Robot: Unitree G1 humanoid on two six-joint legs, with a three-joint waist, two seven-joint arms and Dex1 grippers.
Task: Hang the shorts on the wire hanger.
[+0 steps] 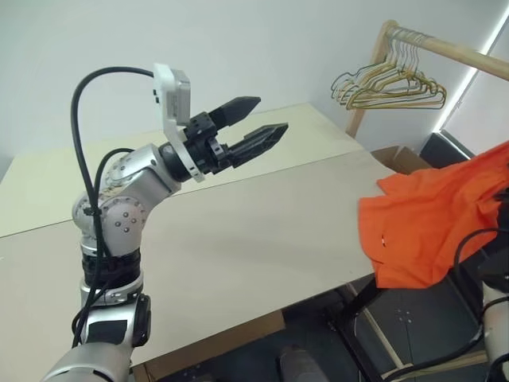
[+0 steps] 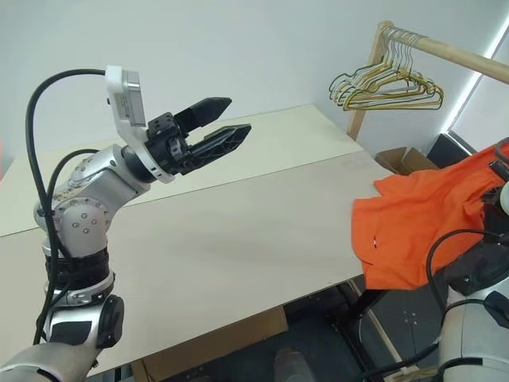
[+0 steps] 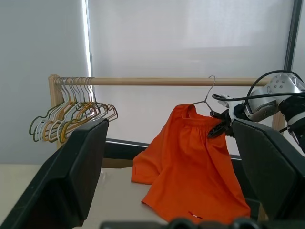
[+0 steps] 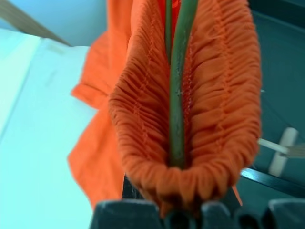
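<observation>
The orange shorts [image 1: 429,223] hang at the table's right end, their lower part draped over the table's corner. In the left wrist view their gathered waistband [image 3: 190,114] sits on the wire hanger [image 3: 208,93], whose hook is over the wooden rod [image 3: 152,81]. My right gripper [image 3: 217,129] is at that waistband, shut on the fabric. Up close, the bunched waistband [image 4: 143,119] wraps around the hanger's thin wire [image 4: 177,95]. My left gripper [image 1: 270,115] is raised over the table's far left, open and empty, pointing toward the shorts.
A bunch of gold and green wire hangers [image 1: 390,87] hangs at the rod's far end, beyond the table's far right corner. The pale table [image 1: 238,231] spreads between both arms. A cardboard box [image 1: 402,157] sits on the floor by the rack.
</observation>
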